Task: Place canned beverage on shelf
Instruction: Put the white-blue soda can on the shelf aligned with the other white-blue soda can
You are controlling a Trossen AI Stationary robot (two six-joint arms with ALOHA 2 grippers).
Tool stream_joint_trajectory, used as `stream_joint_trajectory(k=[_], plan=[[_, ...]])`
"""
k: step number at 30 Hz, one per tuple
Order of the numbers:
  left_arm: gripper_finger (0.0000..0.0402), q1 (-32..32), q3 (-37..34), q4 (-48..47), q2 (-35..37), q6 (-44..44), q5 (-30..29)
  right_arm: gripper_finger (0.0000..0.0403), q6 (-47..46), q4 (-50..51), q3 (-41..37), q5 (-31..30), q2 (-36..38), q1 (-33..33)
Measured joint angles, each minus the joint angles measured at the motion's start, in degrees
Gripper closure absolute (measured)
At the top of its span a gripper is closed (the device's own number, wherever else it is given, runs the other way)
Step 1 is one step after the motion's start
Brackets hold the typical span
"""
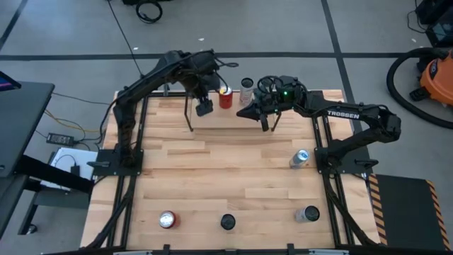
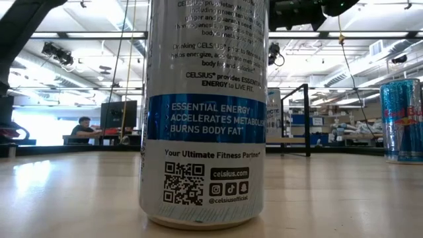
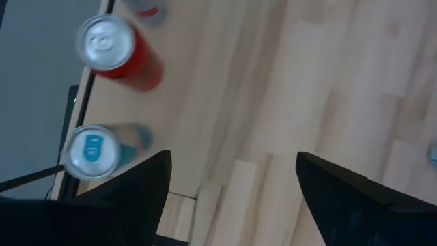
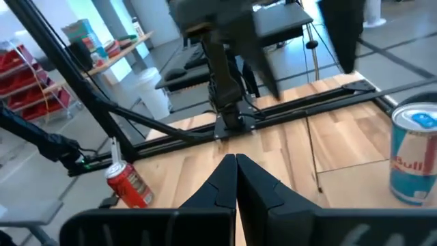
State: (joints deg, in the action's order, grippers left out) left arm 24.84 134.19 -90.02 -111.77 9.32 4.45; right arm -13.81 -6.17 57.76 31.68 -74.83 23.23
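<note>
The shelf (image 1: 230, 122), a low light-wood platform with thin black rods, stands at the table's far middle. At its far edge stand a red can (image 1: 225, 97) (image 3: 113, 48) and a silver, blue-topped can (image 1: 246, 91) (image 3: 92, 152) (image 4: 413, 154). My left gripper (image 1: 204, 106) (image 3: 232, 184) hangs open above the shelf's left part, just near-left of the red can, with nothing between its fingers. My right gripper (image 1: 244, 112) (image 4: 235, 174) is shut and empty above the shelf's middle, pointing almost level toward the table's left.
A silver-blue can (image 1: 300, 159) stands by the right arm's base. Along the near edge stand a red can (image 1: 167, 220) (image 4: 130, 186), a dark-topped can (image 1: 227, 222) that fills the low view (image 2: 201, 112), and a silver can (image 1: 307, 214). Bare wood lies mid-table.
</note>
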Motion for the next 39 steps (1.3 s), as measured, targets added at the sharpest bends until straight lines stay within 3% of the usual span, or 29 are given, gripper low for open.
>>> stream_joint_trajectory(k=[8, 20, 39], plan=[[0.0086, -4.35, -0.02, 0.00, 2.34, -3.03, -0.06, 0.0393, -1.11, -0.70, 0.00, 4.32, 0.00, -1.10], [0.0086, -8.68, -0.04, 0.00, 4.04, -6.17, -0.10, 0.0386, 3.87, -2.16, 0.00, 3.94, 0.00, -2.63], [0.0086, -9.54, 0.00, 0.00, 4.37, -6.72, -0.09, 0.0186, 13.44, -0.96, 0.00, 3.96, 0.00, -9.15]])
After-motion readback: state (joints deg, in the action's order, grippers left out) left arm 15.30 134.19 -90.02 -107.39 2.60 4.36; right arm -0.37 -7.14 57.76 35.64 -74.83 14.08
